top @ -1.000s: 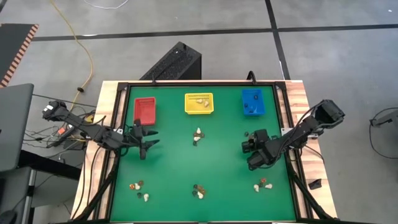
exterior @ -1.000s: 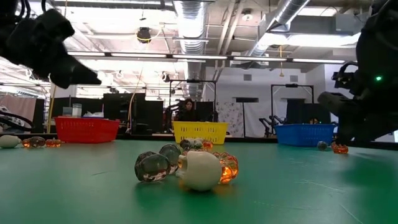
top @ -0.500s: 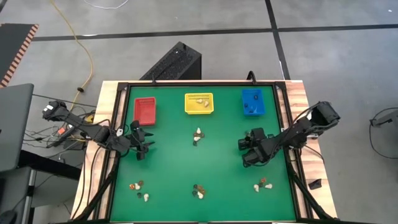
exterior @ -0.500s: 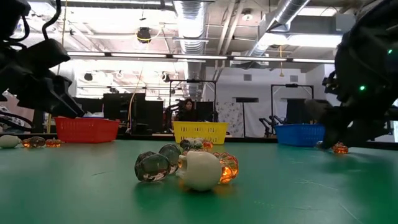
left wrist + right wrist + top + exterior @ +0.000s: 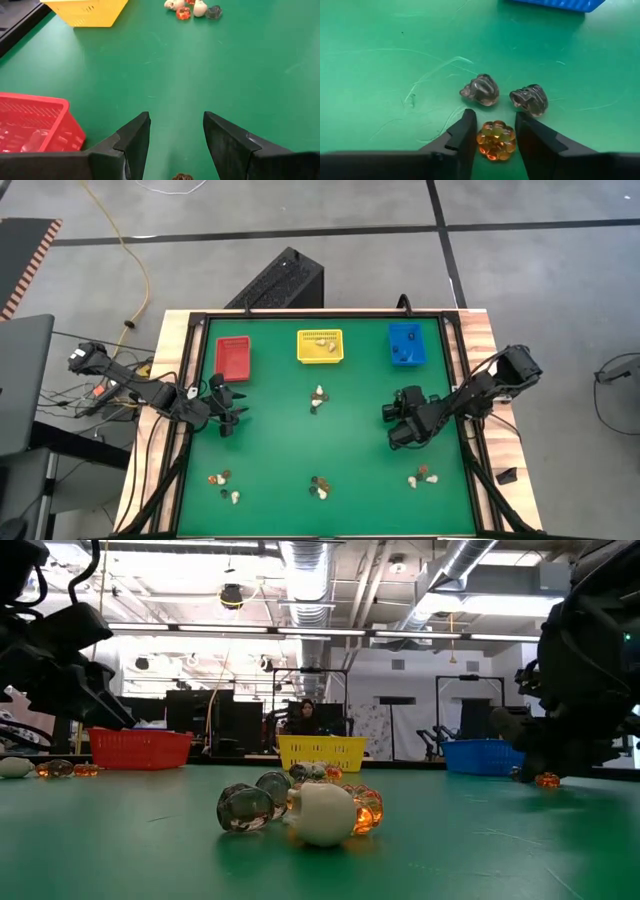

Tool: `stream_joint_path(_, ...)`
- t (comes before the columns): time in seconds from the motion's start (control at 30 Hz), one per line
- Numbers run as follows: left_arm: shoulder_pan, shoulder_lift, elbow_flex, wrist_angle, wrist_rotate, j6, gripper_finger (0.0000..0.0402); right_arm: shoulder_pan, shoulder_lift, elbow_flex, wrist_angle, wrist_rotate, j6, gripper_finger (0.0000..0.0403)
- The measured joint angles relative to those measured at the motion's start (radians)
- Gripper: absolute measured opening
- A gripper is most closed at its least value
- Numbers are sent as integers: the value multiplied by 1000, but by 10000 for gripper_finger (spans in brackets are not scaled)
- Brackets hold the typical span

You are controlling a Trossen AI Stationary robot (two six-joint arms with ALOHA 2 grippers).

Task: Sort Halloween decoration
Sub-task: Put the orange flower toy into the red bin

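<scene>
Right end effector [image 5: 493, 131]: fingers astride orange trinket [image 5: 496, 139], not yet clamped, for binning.
Left end effector [image 5: 175, 135]: open, waiting near red bin [image 5: 30, 122].

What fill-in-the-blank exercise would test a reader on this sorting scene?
1. The right tool has its fingers on either side of an ____ pumpkin trinket.
2. Beyond that trinket lie ____ dark skull trinkets.
3. The yellow bin stands between the red bin and the ____ bin.

Missing: orange; two; blue
</scene>
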Motion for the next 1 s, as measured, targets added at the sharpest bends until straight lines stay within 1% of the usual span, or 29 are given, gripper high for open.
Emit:
stream_joint_path(0.1,0,0,0,0,0,0,176,0,0,9,-6,-9,-5,136)
stream_joint_path(0.17,0,0,0,0,0,0,176,0,1,20,-15,-15,-23,127)
stream_joint_path(0.27,0,0,0,0,0,0,176,-4,2,54,-52,-33,-51,130)
stream_joint_path(0.37,0,0,0,0,0,0,176,-3,-1,109,-136,-47,-77,143)
stream_joint_path(0.5,0,0,0,0,0,0,176,-3,-21,198,-194,-17,-154,143)
stream_joint_path(0.6,0,0,0,0,-1,0,176,-3,-39,276,-180,23,-260,135)
stream_joint_path(0.67,0,0,0,0,-1,0,176,-8,-43,336,-158,62,-351,133)
stream_joint_path(0.73,0,0,0,0,-3,0,176,-24,-43,393,-99,95,-482,134)
stream_joint_path(0.77,0,0,0,2,-16,3,176,-36,-43,419,-52,118,-560,136)
stream_joint_path(0.83,0,0,0,15,-75,60,176,-69,-43,456,69,139,-736,139)
stream_joint_path(0.9,0,0,0,28,-117,118,176,-108,-44,479,223,131,-925,139)
stream_joint_path(1.0,0,0,0,27,-104,119,176,-172,-44,494,466,50,-1185,136)
